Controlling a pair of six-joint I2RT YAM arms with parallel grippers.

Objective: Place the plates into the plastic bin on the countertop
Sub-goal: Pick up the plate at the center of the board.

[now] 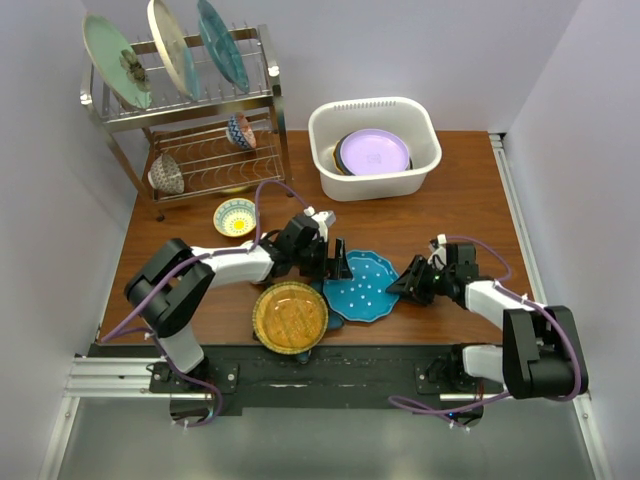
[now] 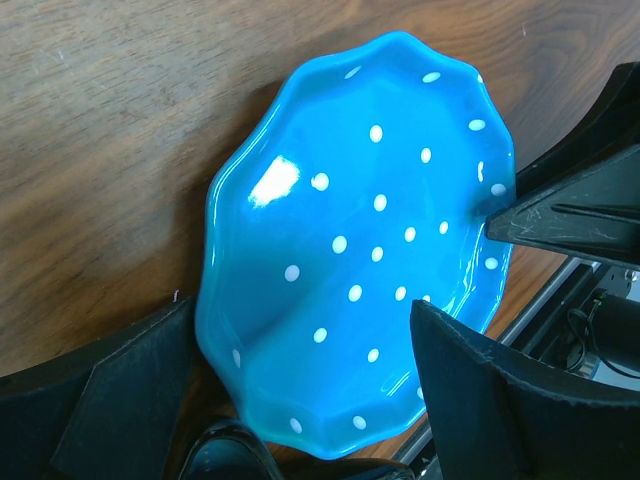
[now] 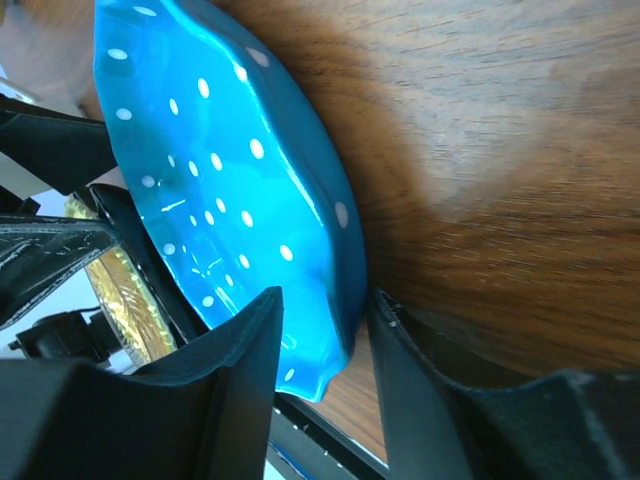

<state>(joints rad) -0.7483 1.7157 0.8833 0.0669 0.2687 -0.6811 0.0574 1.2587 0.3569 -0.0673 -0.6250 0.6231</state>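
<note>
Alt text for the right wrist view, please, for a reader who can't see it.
The right end effector is closing on the rim of the blue dotted plate, one finger on the inside and one on the underside, with the countertop behind it. A sliver of the amber plate shows past the blue plate at the left.

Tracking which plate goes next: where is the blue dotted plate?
Top view: the blue dotted plate is front-centre on the countertop, right of the amber plate, between the left gripper and the right gripper.
</note>
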